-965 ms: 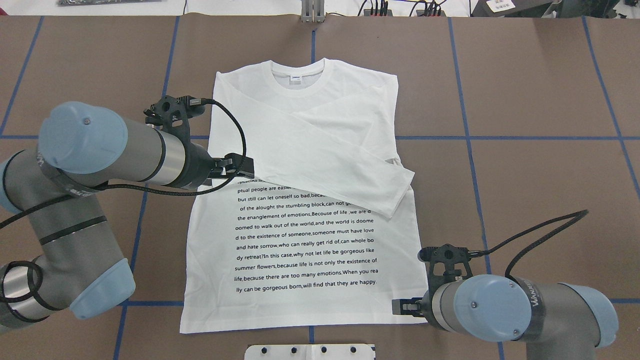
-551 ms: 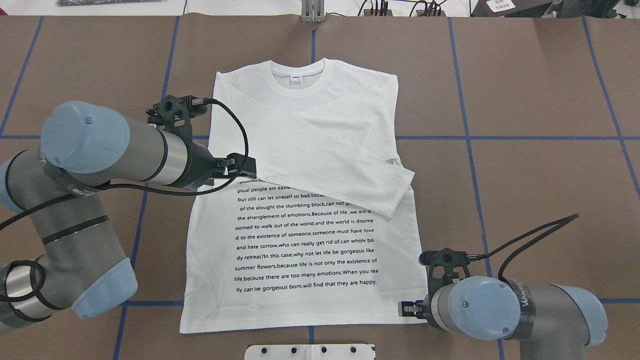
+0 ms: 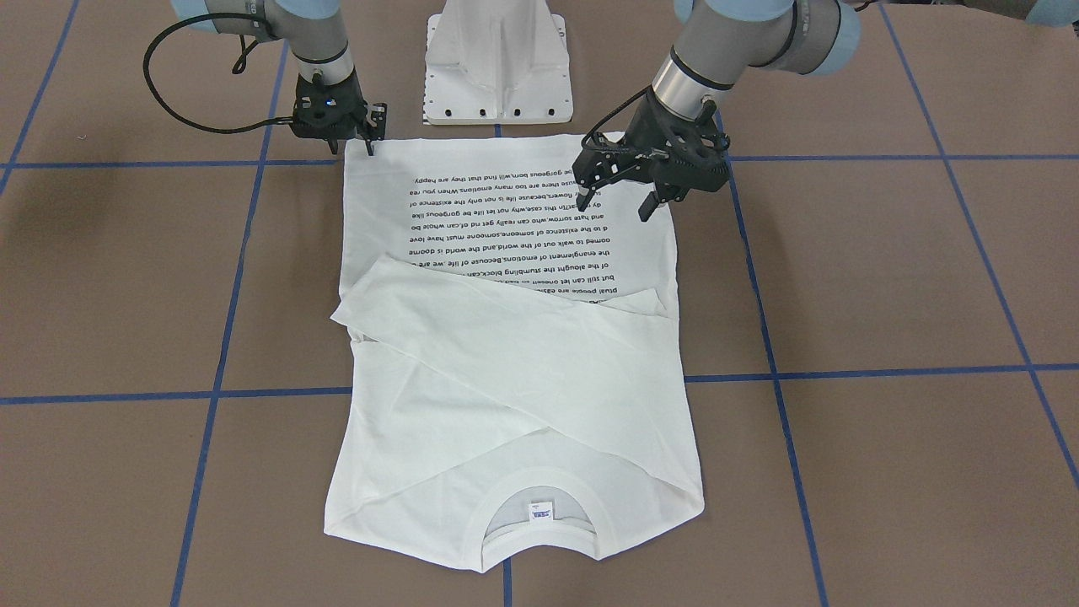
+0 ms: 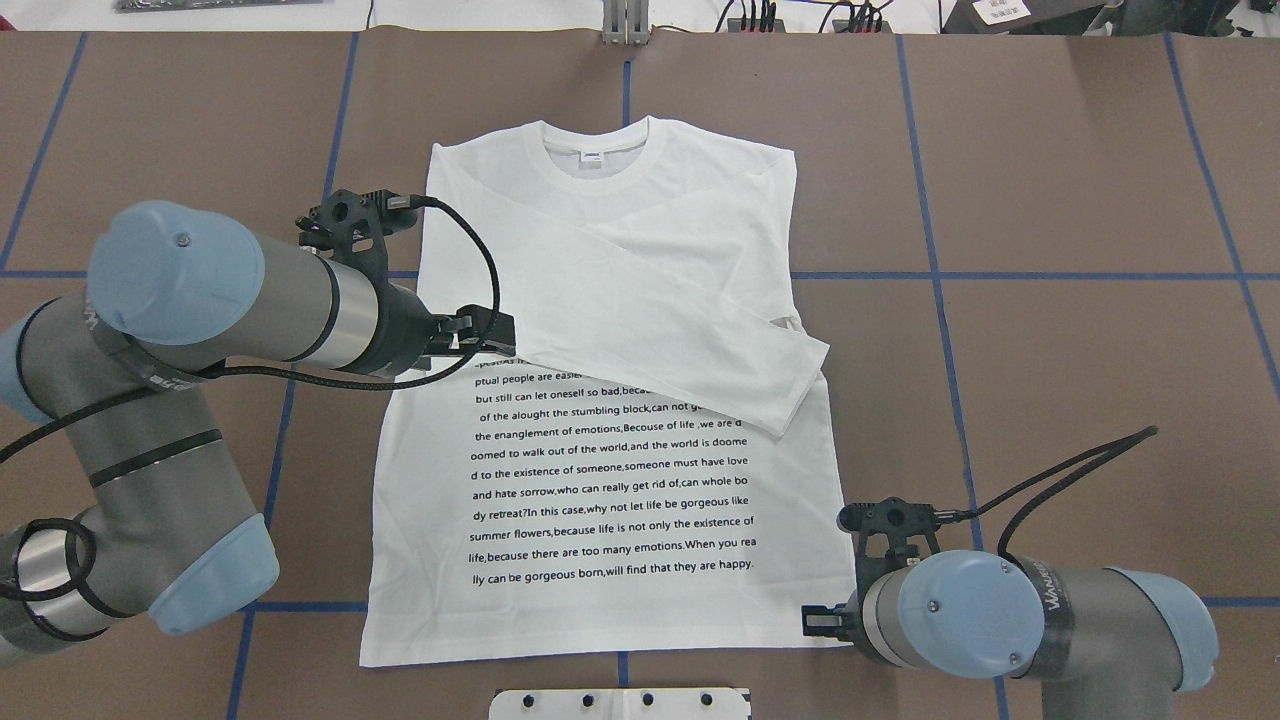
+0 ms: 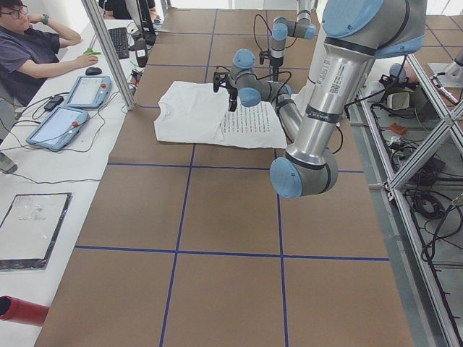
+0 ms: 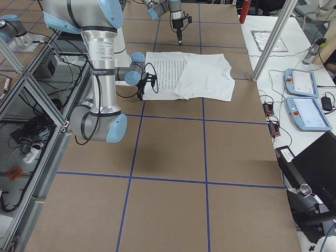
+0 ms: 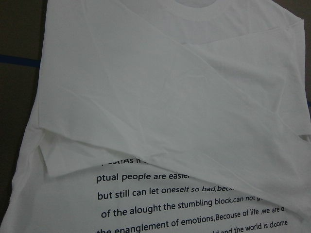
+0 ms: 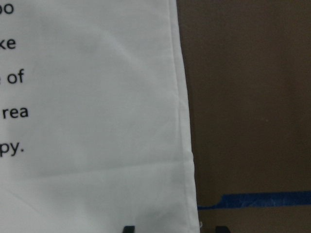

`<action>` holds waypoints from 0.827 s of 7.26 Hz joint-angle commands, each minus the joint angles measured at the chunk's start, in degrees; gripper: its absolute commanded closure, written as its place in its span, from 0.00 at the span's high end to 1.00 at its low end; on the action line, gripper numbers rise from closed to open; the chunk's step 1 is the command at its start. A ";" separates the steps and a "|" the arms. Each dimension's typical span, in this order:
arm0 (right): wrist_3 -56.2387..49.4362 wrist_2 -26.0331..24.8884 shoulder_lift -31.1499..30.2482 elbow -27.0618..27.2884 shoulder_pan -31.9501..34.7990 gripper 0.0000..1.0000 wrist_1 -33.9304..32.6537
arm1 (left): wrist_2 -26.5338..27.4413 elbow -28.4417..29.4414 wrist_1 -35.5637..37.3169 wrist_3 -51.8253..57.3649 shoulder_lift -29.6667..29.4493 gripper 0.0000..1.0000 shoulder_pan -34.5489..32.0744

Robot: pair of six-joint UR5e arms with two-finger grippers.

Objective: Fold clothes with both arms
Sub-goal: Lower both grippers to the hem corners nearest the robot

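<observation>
Sleeves already crossed over the chest, the T-shirt (image 4: 610, 300) lies flat on the counter (image 4: 1050, 200). Above the print the left claw (image 3: 614, 209) hovers, spread wide, and the right claw (image 3: 364, 142) gapes at the hem corner. Nothing gripped, and the body folds are not yet done.

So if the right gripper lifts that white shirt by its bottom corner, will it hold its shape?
Probably floppy: the T-shirt lies thin and creased, so a lifted corner would likely sag. The folded sleeve rests loose on top and may slide. It looks light for the right gripper.
</observation>
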 commanded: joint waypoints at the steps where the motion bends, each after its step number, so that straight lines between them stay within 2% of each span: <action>1: 0.01 0.25 -0.04 -0.02 0.02 0.59 0.01 | 0.00 0.04 0.06 -0.03 -0.33 0.98 0.00; 3: 0.01 0.25 -0.04 -0.46 -0.06 0.56 0.01 | 0.00 0.04 0.06 -0.03 -0.33 0.98 0.09; 4: 0.01 0.25 -0.04 -0.55 -0.15 0.52 -0.25 | 0.00 -0.04 0.06 -0.12 -0.59 0.98 0.00; 6: -0.07 0.34 -0.04 -0.46 -0.06 0.31 -0.16 | 0.09 -0.05 0.15 -0.12 -0.77 0.98 0.00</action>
